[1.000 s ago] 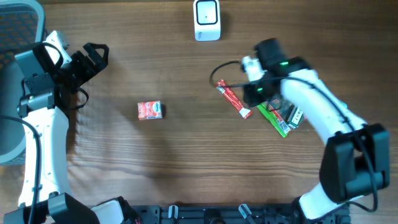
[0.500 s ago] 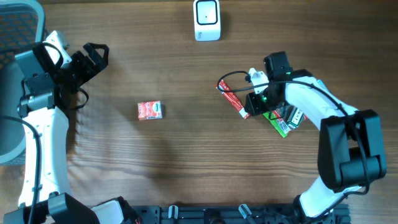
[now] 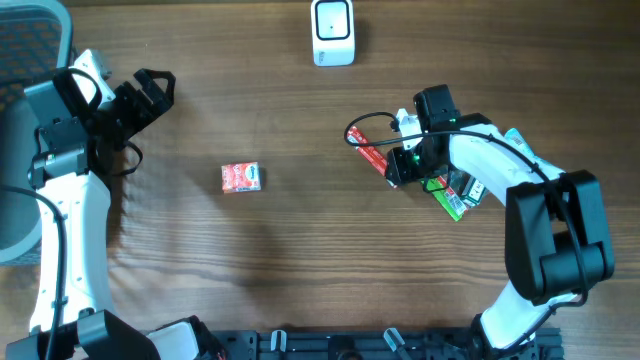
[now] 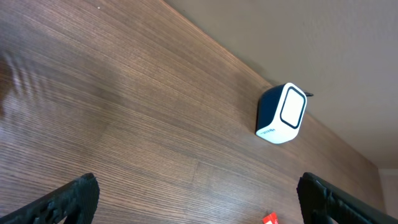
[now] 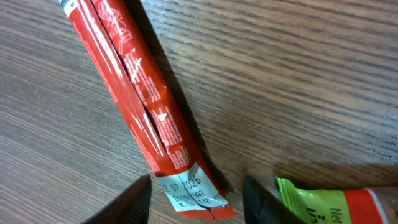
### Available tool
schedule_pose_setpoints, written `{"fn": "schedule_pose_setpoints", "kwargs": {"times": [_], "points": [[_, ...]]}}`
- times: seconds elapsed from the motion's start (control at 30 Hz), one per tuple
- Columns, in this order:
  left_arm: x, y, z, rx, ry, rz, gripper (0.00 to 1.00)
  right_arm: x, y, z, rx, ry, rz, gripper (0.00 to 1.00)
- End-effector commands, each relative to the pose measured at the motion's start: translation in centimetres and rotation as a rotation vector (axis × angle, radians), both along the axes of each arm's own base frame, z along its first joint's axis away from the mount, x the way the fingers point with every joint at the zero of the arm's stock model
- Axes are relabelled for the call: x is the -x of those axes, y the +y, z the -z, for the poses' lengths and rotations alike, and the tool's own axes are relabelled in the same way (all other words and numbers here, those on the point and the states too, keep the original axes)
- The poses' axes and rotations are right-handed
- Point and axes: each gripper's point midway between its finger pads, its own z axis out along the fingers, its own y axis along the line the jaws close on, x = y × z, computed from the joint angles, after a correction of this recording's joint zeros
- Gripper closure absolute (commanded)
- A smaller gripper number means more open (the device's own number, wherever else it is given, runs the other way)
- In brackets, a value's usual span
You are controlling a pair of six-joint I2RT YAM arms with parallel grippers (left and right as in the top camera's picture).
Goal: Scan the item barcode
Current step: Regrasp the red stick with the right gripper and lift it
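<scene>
Red stick packet (image 5: 144,106) lies flat on the table (image 3: 300,260), running diagonally. Its printed date end sits between the fingertips of the right gripper (image 5: 194,200), and the rest of it runs forward and away from the jaws.

Right jaws are partly apart and straddle that end. In the right wrist view a gap shows on each side, so nothing is held yet. Just to the outer side of the near finger (image 5: 261,198) lies a green packet (image 5: 329,200), close to the red one but not touching it.

Step in hand, as I judge it: the pick, before any scan. Next move calls for lowering and closing on the red packet only. Then lift it and carry it to the white scanner (image 3: 332,32), which stands well ahead of the gripper at the table's far edge, and turn the barcode toward the scanner's window. No barcode is readable in these views.

Left gripper (image 3: 150,90) is spread wide and empty, well apart from everything. A small red box (image 3: 240,177) lies between the two arms.
</scene>
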Motion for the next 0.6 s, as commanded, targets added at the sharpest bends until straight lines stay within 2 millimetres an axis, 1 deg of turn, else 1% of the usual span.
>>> {"fn": "schedule_pose_setpoints", "kwargs": {"times": [0.0, 0.07, 0.1, 0.13, 0.17, 0.2, 0.27, 0.33, 0.4, 0.43, 0.5, 0.57], "points": [[-0.1, 0.1, -0.2, -0.013, -0.01, 0.012, 0.0, 1.7, -0.4, 1.8, 0.019, 0.082, 0.038, 0.63], [-0.1, 0.0, -0.2, -0.013, -0.01, 0.012, 0.0, 2.3, -0.6, 2.6, 0.025, 0.086, 0.041, 0.71], [-0.1, 0.1, -0.2, -0.014, -0.01, 0.012, 0.0, 2.6, -1.0, 3.0, 0.043, 0.09, 0.048, 0.73], [-0.1, 0.1, -0.2, -0.013, -0.01, 0.012, 0.0, 2.7, -1.4, 3.2, 0.079, 0.093, 0.063, 0.8], [-0.1, 0.1, -0.2, -0.013, -0.01, 0.012, 0.0, 2.7, -1.5, 3.2, 0.091, 0.086, 0.055, 0.9], [-0.1, 0.1, -0.2, -0.013, -0.01, 0.012, 0.0, 2.6, -1.3, 3.1, 0.09, 0.081, 0.051, 0.95], [-0.1, 0.1, -0.2, -0.013, -0.01, 0.012, 0.0, 2.2, -1.1, 2.4, 0.081, 0.06, 0.05, 0.96], [-0.1, 0.1, -0.2, -0.013, -0.01, 0.012, 0.0, 1.2, -0.9, -0.1, 0.06, -0.013, 0.053, 0.96], [-0.1, 0.0, -0.2, -0.014, -0.01, 0.012, 0.0, 0.5, -0.8, -3.2, 0.04, -0.1, 0.057, 0.96], [-0.1, 0.1, -0.2, -0.013, -0.01, 0.012, 0.0, 0.3, -1.0, -5.0, 0.041, -0.148, 0.061, 0.96], [-0.1, 0.1, -0.2, -0.014, -0.01, 0.012, 0.0, 0.3, -1.0, -7.9, 0.024, -0.218, 0.066, 0.96], [-0.1, 0.1, -0.2, -0.013, -0.01, 0.012, 0.0, 0.4, -0.9, -9.4, 0.002, -0.253, 0.066, 0.96]]}}
